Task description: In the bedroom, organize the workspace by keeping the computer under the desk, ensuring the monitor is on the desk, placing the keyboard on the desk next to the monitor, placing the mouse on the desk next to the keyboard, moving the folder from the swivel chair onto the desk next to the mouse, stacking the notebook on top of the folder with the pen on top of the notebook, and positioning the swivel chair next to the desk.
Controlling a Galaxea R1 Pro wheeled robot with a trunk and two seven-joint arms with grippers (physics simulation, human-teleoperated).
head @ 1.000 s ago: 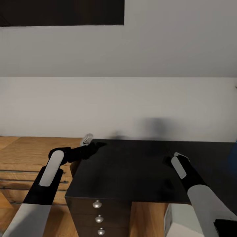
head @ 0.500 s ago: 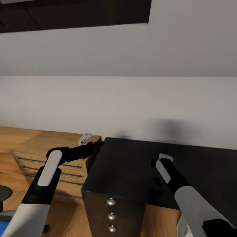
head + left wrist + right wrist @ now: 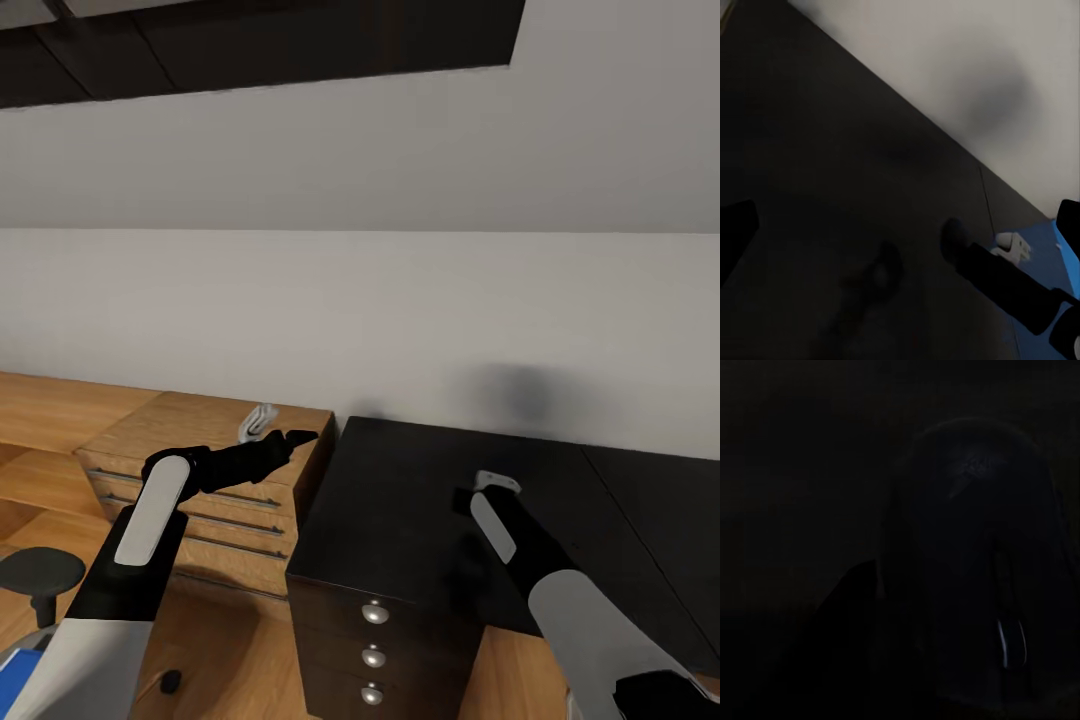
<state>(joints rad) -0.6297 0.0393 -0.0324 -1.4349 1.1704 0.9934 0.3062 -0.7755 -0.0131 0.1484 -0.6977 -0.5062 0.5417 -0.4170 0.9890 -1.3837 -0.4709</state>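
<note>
Black desk (image 3: 420, 520) slid rightward as camera turned left | chair (image 3: 40, 575) now entering | right tool (image 3: 478, 497) gripping mouse (image 3: 971, 547) | left tool (image 3: 300, 437) state unclear

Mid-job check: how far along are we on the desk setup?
Done: nothing confirmable; the part of the desk in view carries a blue item, likely the monitor. In hand: a dark rounded shape, likely the mouse, sits close before the right gripper; grip unclear. Left: the swivel chair stands beyond the wooden drawers, away from the desk; folder stack pending.
</note>
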